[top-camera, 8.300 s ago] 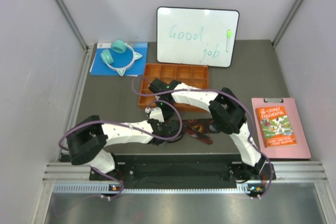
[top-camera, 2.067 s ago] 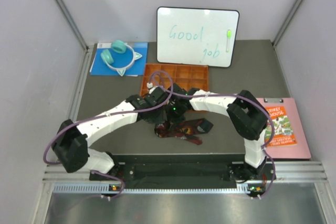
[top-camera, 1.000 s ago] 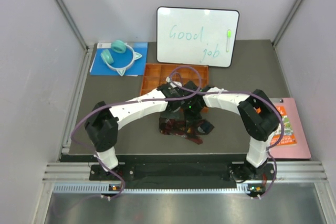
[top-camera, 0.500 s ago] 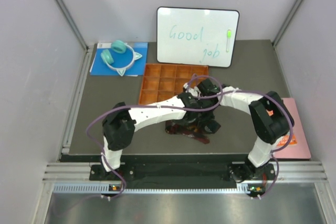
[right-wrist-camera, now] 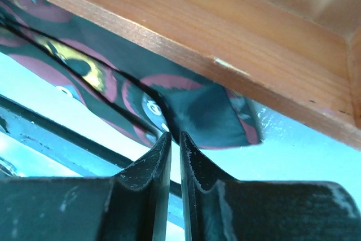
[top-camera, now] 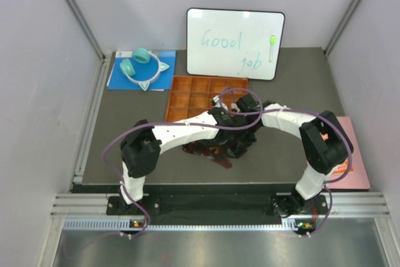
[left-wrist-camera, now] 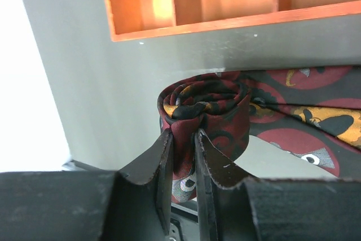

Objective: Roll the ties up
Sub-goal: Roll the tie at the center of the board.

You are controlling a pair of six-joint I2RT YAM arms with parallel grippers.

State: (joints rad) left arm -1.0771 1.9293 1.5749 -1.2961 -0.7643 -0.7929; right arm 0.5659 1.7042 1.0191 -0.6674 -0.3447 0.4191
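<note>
necktie, dark maroon-red with black and orange figures, lies on the grey table just in front of the orange compartment tray, on the side nearest the arm bases. i can make out only one tie, and the top view does not show whether a second lies under it. one end is wound into a single coil, which stands just beside the tray's near wall without touching it. from that coil the flat unrolled length runs off along the front of the tray. the left gripper is clamped on the coil, with its two fingers pressing folded fabric between them. the right gripper sits at the tie's other end, close under the tray's wooden edge. its two fingers are nearly together, with only a thin slit between them. i cannot tell whether any cloth is caught in that slit. both arms meet over the tray's near right corner and hide some of its cells, so i do not count them. behind the tray stands one whiteboard carrying one green marker. to the tray's far left, one pair of teal headphones rests on one blue folder. well to the tray's right lies one pink clipboard.
</note>
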